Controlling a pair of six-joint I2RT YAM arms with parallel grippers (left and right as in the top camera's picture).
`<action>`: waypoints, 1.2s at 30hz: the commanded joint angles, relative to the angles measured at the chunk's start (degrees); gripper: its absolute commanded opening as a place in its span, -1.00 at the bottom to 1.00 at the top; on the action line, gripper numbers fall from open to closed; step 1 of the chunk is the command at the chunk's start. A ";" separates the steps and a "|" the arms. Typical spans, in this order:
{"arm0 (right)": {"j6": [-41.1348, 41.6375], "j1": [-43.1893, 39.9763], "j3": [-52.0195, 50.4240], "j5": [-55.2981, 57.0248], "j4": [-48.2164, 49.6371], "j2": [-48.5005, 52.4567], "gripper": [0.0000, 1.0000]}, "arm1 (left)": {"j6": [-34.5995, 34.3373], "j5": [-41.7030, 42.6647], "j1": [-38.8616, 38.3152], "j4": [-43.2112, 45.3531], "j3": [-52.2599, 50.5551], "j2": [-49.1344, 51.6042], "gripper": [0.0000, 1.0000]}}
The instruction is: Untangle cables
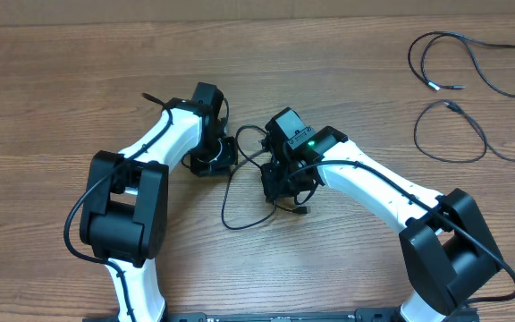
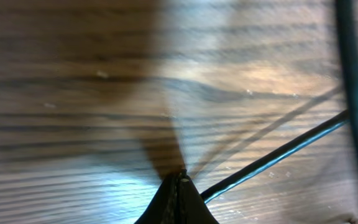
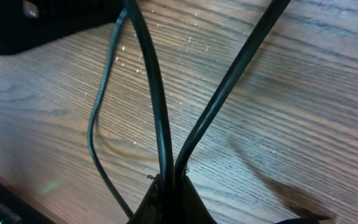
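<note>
As they lie, the cables [image 3: 230, 81] (perhaps three) form thin black loops.

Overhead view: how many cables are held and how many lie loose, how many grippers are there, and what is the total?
Held cable, pinched by both grippers: 1
Loose cables, at the far right of the table: 2
Grippers, left gripper and right gripper, both shut: 2
Total: 5

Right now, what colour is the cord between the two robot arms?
Black. The cord shows best in the right wrist view, against the brown wooden table.
</note>
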 commanded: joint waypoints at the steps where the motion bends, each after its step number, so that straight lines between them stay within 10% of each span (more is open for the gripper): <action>1: 0.28 -0.02 0.98 -1.68 0.11 0.39 -0.92 | -0.96 1.77 -0.66 0.22 -0.79 0.74 -0.91; 27: 6.67 3.96 -7.72 -1.60 2.56 0.50 -0.92 | -1.03 2.47 -0.70 -1.75 -0.72 0.72 -0.92; 36: 10.71 3.96 -7.72 -0.35 1.84 0.50 -0.92 | 3.98 16.83 0.68 -1.53 1.25 0.39 -0.92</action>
